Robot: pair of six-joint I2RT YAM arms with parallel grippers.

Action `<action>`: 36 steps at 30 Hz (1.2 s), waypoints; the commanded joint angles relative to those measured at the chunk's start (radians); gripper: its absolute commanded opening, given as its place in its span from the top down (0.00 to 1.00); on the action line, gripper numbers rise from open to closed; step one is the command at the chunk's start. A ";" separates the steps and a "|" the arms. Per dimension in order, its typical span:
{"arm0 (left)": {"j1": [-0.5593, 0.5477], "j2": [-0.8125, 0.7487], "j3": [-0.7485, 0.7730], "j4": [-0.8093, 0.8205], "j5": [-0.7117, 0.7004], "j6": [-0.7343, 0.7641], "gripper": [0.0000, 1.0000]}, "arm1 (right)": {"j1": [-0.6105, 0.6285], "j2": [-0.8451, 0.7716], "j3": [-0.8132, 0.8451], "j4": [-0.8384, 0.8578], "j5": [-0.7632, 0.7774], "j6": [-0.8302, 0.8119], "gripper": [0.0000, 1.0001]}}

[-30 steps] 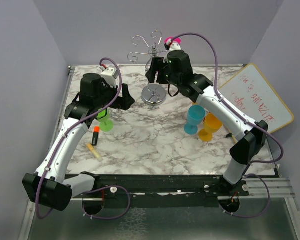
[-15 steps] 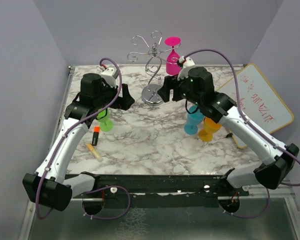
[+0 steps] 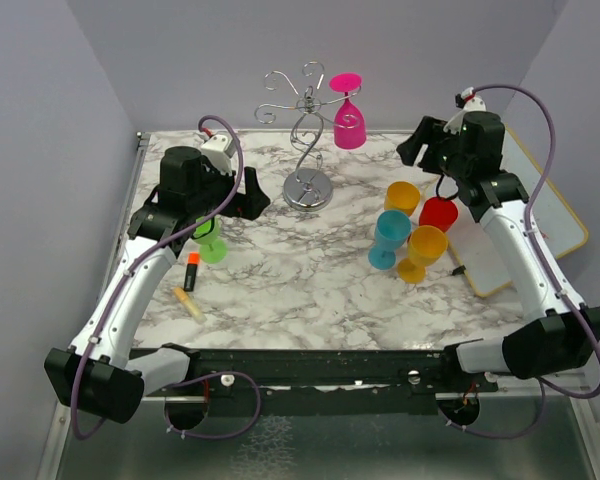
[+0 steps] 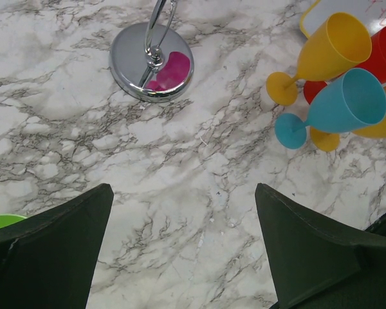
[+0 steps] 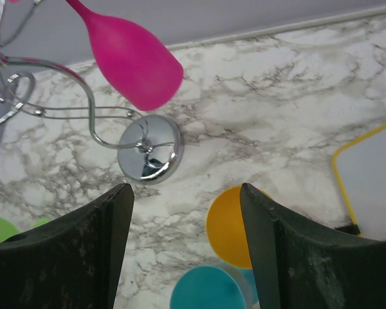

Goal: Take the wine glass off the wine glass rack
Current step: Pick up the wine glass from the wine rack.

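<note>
The pink wine glass (image 3: 348, 125) hangs upside down by its foot from a scroll arm of the silver wine glass rack (image 3: 306, 105). In the right wrist view the glass (image 5: 132, 61) shows at upper left above the rack's round base (image 5: 148, 156). My right gripper (image 3: 414, 147) hovers to the right of the rack, apart from the glass, open and empty (image 5: 185, 188). On the rack's left, high over the marble, my left gripper (image 3: 258, 203) stands open with nothing in it (image 4: 183, 188). The rack base (image 4: 151, 61) mirrors pink.
Right of the rack stand an orange cup (image 3: 402, 197), a red cup (image 3: 438, 213), a teal cup (image 3: 389, 235) and another orange cup (image 3: 423, 250). A whiteboard (image 3: 525, 205) leans at the right edge. A green cup (image 3: 212, 245), orange marker (image 3: 191, 270) and pale stick (image 3: 188, 303) lie left.
My right arm has drawn back from the rack and swung to the far right, uncovering the pink glass and two cups. The glass still hangs. The left arm has stayed put.
</note>
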 commanded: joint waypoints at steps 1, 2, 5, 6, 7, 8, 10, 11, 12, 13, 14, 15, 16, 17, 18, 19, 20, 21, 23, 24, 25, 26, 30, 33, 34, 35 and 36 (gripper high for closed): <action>0.001 -0.031 -0.006 0.021 -0.018 -0.004 0.07 | -0.036 0.072 0.098 0.129 -0.250 0.093 0.29; 0.001 -0.030 -0.006 0.020 -0.015 -0.005 0.07 | -0.045 0.100 0.124 0.159 -0.272 0.118 0.30; 0.001 -0.031 -0.004 0.021 -0.007 -0.008 0.07 | -0.064 0.192 0.209 0.215 -0.285 0.207 0.33; 0.001 -0.033 -0.005 0.021 -0.007 -0.010 0.07 | -0.065 0.221 0.242 0.235 -0.286 0.232 0.33; 0.001 -0.034 -0.006 0.021 -0.006 -0.010 0.07 | -0.065 0.252 0.265 0.269 -0.297 0.250 0.33; 0.001 -0.037 -0.008 0.021 -0.005 -0.010 0.07 | -0.065 0.280 0.288 0.293 -0.304 0.264 0.33; 0.001 -0.044 -0.011 0.021 -0.004 -0.012 0.07 | -0.065 0.348 0.353 0.314 -0.324 0.302 0.33; 0.001 -0.047 -0.013 0.021 -0.004 -0.013 0.07 | -0.065 0.382 0.397 0.315 -0.337 0.311 0.34; 0.001 -0.050 -0.014 0.020 -0.004 -0.015 0.07 | -0.065 0.422 0.441 0.309 -0.349 0.320 0.36; 0.001 -0.052 -0.016 0.020 -0.005 -0.016 0.07 | -0.065 0.459 0.485 0.302 -0.364 0.333 0.38; 0.001 -0.055 -0.016 0.020 -0.006 -0.018 0.07 | -0.065 0.496 0.536 0.293 -0.382 0.338 0.39; 0.001 -0.057 -0.016 0.019 -0.006 -0.019 0.08 | -0.065 0.534 0.585 0.274 -0.397 0.346 0.40; 0.001 -0.058 -0.016 0.019 -0.006 -0.020 0.08 | -0.065 0.567 0.635 0.260 -0.411 0.360 0.40; 0.001 -0.061 -0.017 0.019 -0.006 -0.022 0.08 | -0.065 0.599 0.676 0.255 -0.428 0.374 0.40; 0.001 -0.061 -0.019 0.018 -0.006 -0.022 0.08 | -0.065 0.623 0.706 0.260 -0.443 0.384 0.41; 0.001 -0.063 -0.018 0.019 -0.006 -0.022 0.08 | -0.065 0.641 0.724 0.273 -0.459 0.402 0.42; 0.001 -0.063 -0.018 0.019 -0.006 -0.023 0.08 | -0.065 0.655 0.735 0.282 -0.464 0.420 0.43; 0.001 -0.064 -0.019 0.019 -0.006 -0.024 0.08 | -0.065 0.666 0.752 0.282 -0.460 0.430 0.43; 0.001 -0.067 -0.021 0.018 -0.006 -0.024 0.08 | -0.065 0.688 0.776 0.264 -0.440 0.440 0.43; 0.001 -0.069 -0.022 0.019 -0.005 -0.024 0.08 | -0.065 0.702 0.786 0.259 -0.441 0.444 0.44; 0.001 -0.069 -0.023 0.018 -0.006 -0.024 0.08 | -0.065 0.716 0.795 0.263 -0.457 0.449 0.44; 0.001 -0.071 -0.024 0.018 -0.006 -0.024 0.08 | -0.065 0.730 0.808 0.266 -0.481 0.453 0.44; 0.001 -0.073 -0.024 0.018 -0.010 -0.024 0.08 | -0.063 0.779 0.859 0.256 -0.555 0.469 0.46; 0.001 -0.070 -0.023 0.019 -0.014 -0.023 0.08 | -0.064 0.787 0.849 0.264 -0.570 0.488 0.47; 0.001 -0.070 -0.023 0.018 -0.013 -0.025 0.08 | -0.064 0.785 0.837 0.274 -0.570 0.498 0.47; 0.001 -0.070 -0.024 0.018 -0.014 -0.024 0.08 | -0.064 0.782 0.829 0.285 -0.569 0.505 0.47; 0.001 -0.070 -0.023 0.018 -0.013 -0.024 0.08 | -0.064 0.784 0.827 0.293 -0.573 0.510 0.47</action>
